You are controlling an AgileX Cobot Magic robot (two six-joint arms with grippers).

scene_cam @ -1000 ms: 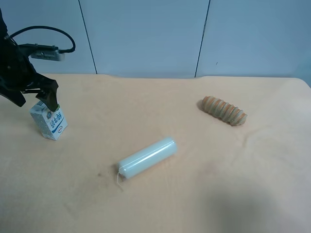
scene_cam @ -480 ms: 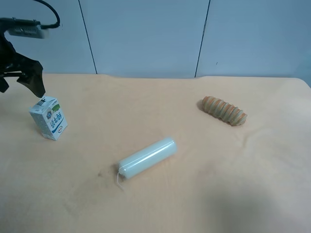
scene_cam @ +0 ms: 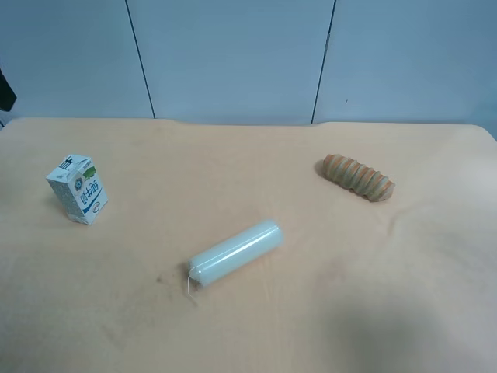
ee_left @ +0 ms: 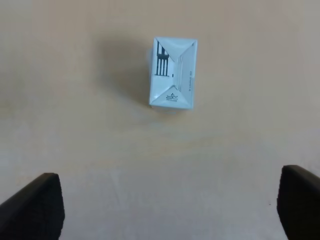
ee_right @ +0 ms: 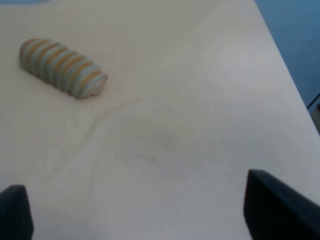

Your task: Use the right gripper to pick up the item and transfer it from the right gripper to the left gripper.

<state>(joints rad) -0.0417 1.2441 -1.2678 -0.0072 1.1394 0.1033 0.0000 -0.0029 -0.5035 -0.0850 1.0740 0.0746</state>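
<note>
The item, a small white milk carton [scene_cam: 76,189] with blue lettering, stands upright on the tan table at the exterior high view's left. The left wrist view shows it from above [ee_left: 172,74], free and well clear of my left gripper [ee_left: 167,172]. That gripper is open and empty, its black fingers [ee_left: 35,207] spread wide. My right gripper [ee_right: 134,180] is also open and empty above bare table, with the item nowhere near it. Neither claw shows in the exterior high view; only a dark sliver [scene_cam: 5,89] is at its left edge.
A pale green cylinder [scene_cam: 234,252] lies near the table's middle. A ridged orange-brown bread-like roll [scene_cam: 359,177] lies at the exterior high view's right and also shows in the right wrist view [ee_right: 62,67]. The table edge [ee_right: 285,65] is near the right gripper.
The arm at the exterior high view's left rose from just above the carton and moved up and out of the view. The carton stayed standing in place.
</note>
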